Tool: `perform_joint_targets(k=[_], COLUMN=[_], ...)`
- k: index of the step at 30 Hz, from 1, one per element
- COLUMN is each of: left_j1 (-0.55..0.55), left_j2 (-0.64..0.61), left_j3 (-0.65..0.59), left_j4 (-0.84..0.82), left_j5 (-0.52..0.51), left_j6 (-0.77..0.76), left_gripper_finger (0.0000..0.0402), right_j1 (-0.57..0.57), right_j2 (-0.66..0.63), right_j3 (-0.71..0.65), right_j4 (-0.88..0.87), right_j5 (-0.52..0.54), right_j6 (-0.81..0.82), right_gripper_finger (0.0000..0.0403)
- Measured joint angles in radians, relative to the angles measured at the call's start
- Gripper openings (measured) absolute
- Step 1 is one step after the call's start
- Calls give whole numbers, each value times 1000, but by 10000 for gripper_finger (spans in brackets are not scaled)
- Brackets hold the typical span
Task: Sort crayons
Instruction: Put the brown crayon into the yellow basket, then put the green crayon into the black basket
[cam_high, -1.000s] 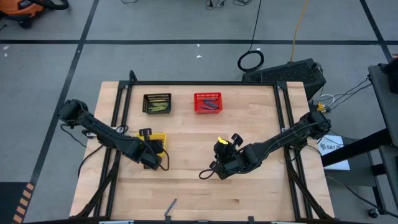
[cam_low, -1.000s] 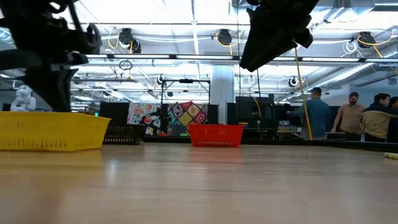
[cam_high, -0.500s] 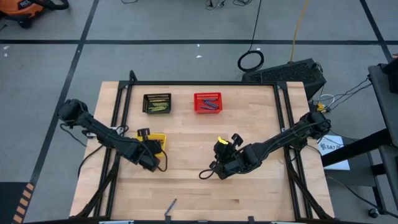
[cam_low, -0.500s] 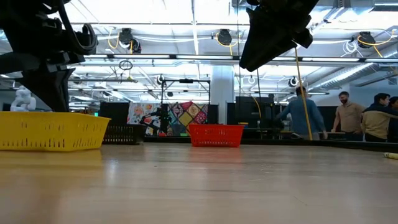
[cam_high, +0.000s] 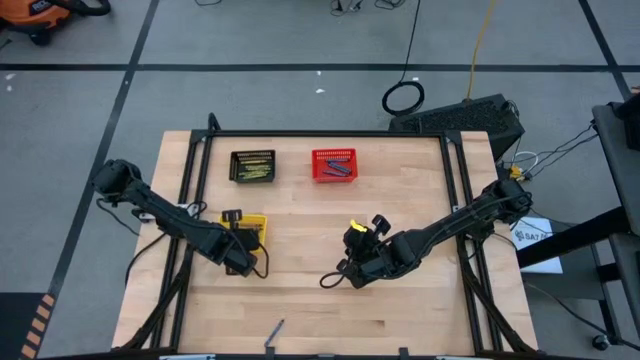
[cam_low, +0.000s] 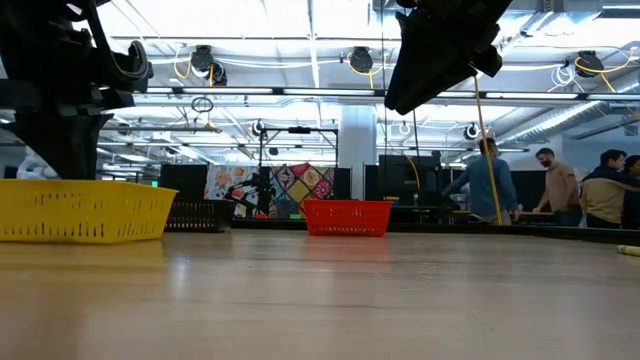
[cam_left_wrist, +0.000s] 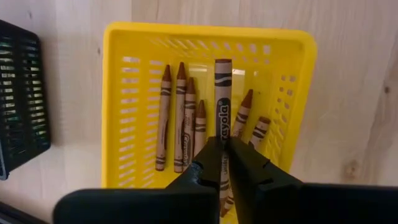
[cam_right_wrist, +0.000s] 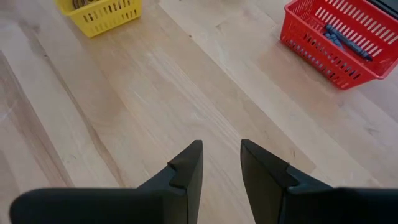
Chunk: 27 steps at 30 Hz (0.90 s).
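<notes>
My left gripper (cam_left_wrist: 224, 144) hangs over the yellow basket (cam_left_wrist: 205, 30), almost shut and empty. Several brown crayons (cam_left_wrist: 183, 118) lie flat on that basket's floor. In the high view this gripper (cam_high: 243, 242) is at the table's left, just on the near side of the yellow basket (cam_high: 255, 222). My right gripper (cam_right_wrist: 221, 163) stands open above bare wood near the table's middle (cam_high: 345, 272), with nothing between its fingers. Yellow-green crayons lie in the black basket (cam_high: 252, 166) and blue ones in the red basket (cam_high: 333, 165). My left gripper holds nothing between its two fingers; a brown crayon lies below them. The fingers come from above, slanting steeply down. The crayon's flat end (cam_left_wrist: 222, 62) shows past the fingertips in the basket; the other end is hidden behind the fingers.
The black and red baskets stand side by side at the table's far edge. A thin loose stick (cam_high: 275, 328) lies near the front edge. Black rails run along the left and right sides of the table. People stand in the room beyond (cam_low: 560, 190).
</notes>
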Motion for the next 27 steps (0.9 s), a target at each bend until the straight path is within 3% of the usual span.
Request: perform_joint_targets(k=[10,16,27], left_j1=[0,0,-63], left_j2=[0,1,1], left_j3=[0,52,154], left_j4=[3,16,300], left_j5=[0,10,96], left_j6=[-9,-174,-286], left_gripper_finger=[78,80,80], right_j1=[0,0,-2], right_j2=[0,0,-1], right_j3=[0,0,0], right_j4=[0,-1,-5], right_j5=[0,0,-27], right_j6=[22,20,3], right_gripper_finger=[96,96,96])
